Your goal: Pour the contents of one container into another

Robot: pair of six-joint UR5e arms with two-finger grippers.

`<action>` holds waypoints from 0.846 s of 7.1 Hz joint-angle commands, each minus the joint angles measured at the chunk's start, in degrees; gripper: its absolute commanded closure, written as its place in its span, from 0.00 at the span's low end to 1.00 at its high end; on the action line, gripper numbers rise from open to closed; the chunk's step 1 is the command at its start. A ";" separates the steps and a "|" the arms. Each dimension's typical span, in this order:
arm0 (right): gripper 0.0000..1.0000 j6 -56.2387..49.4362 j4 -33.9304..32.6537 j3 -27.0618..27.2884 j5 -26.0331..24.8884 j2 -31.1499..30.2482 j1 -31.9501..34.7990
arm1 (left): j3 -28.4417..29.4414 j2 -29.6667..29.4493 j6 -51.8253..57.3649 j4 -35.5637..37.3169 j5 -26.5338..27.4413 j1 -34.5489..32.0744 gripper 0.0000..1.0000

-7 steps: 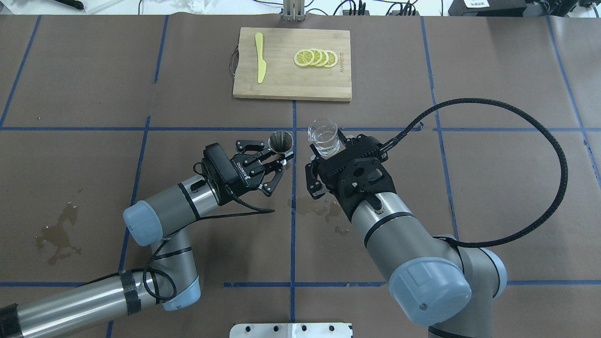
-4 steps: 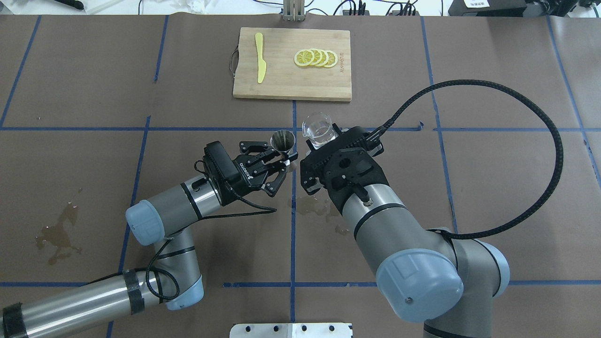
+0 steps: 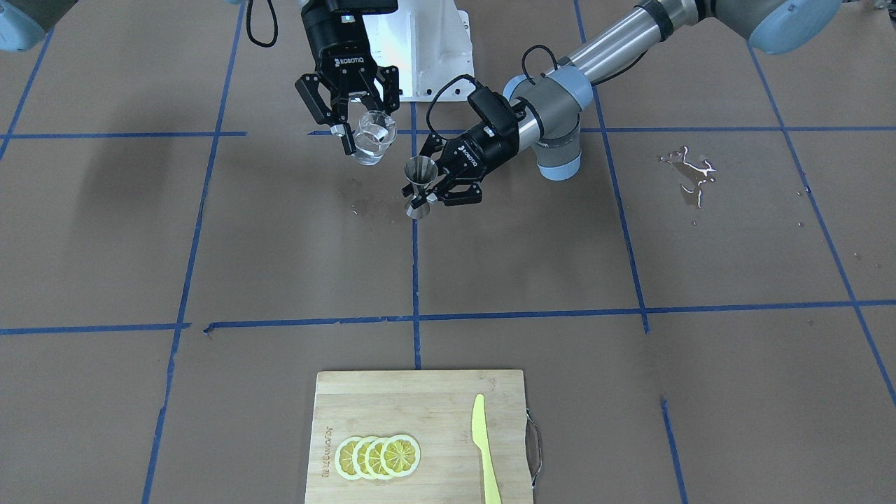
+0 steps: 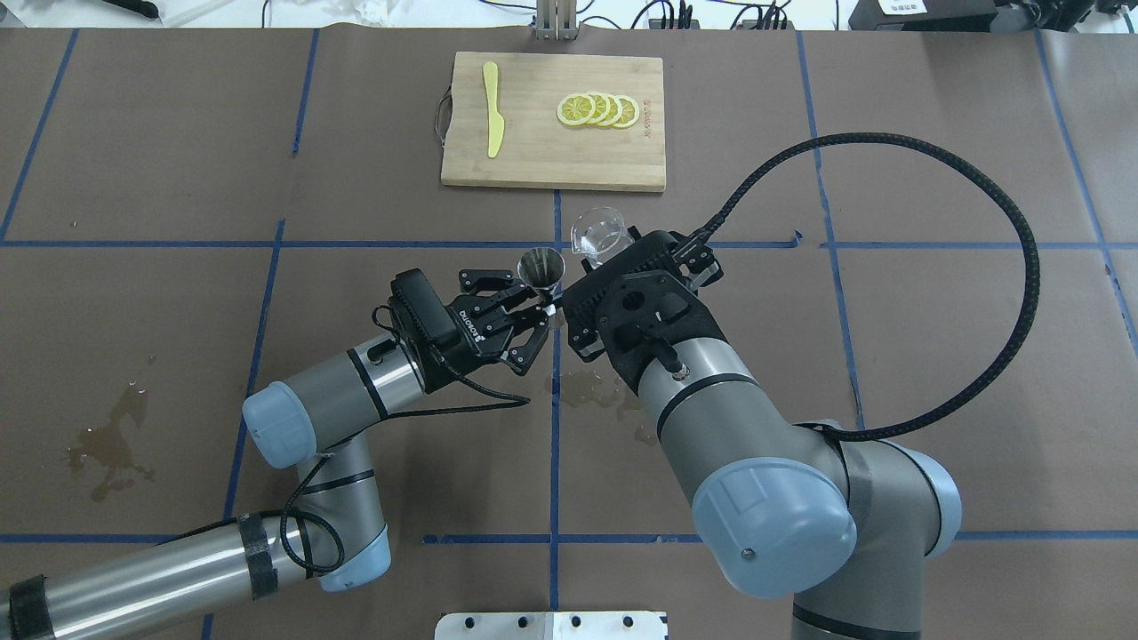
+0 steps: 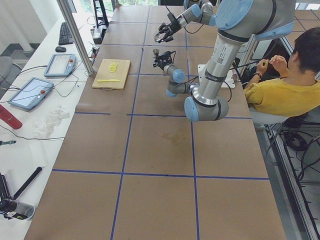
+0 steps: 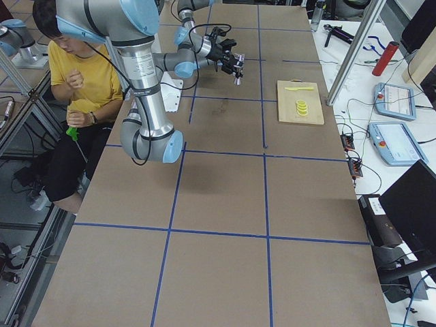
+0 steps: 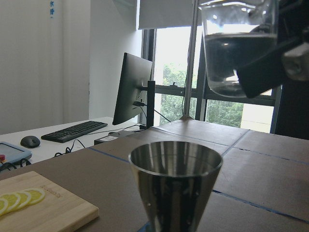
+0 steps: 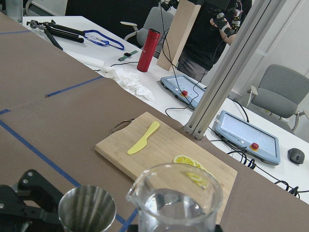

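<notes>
The clear glass cup (image 4: pixel 597 233) holds water and hangs in the air, gripped by my right gripper (image 4: pixel 613 258), which is shut on it and tilts it toward the left. The cup (image 3: pixel 372 136) sits higher than the jigger (image 3: pixel 421 183) and just beside it. The silver hourglass jigger (image 4: pixel 540 268) stands upright, held at its waist by my left gripper (image 4: pixel 533 307), shut on it. The left wrist view shows the jigger's mouth (image 7: pixel 175 162) with the cup (image 7: pixel 236 48) above and to its right. In the right wrist view the cup (image 8: pixel 176 203) and jigger (image 8: pixel 88 209) sit side by side.
A wooden cutting board (image 4: pixel 553 122) with lemon slices (image 4: pixel 597 110) and a yellow knife (image 4: pixel 492 108) lies at the far middle. Wet stains mark the brown paper under the grippers (image 4: pixel 600 396) and at the near left (image 4: pixel 111 440). A person (image 5: pixel 280 80) sits behind the robot.
My right gripper has moved left and away with the glass cup, closing on the jigger and tilting the cup more. The left gripper with the jigger edged slightly right.
</notes>
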 commanded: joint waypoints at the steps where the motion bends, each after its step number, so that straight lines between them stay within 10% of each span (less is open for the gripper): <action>1: 1.00 -0.90 -0.50 -0.82 0.01 0.05 -0.07 | 0.05 -0.41 -0.01 0.37 0.19 0.15 1.00; 6: 1.00 -3.98 -5.42 -1.26 -0.25 1.37 -0.16 | 0.58 -2.25 -0.01 2.30 0.19 0.85 1.00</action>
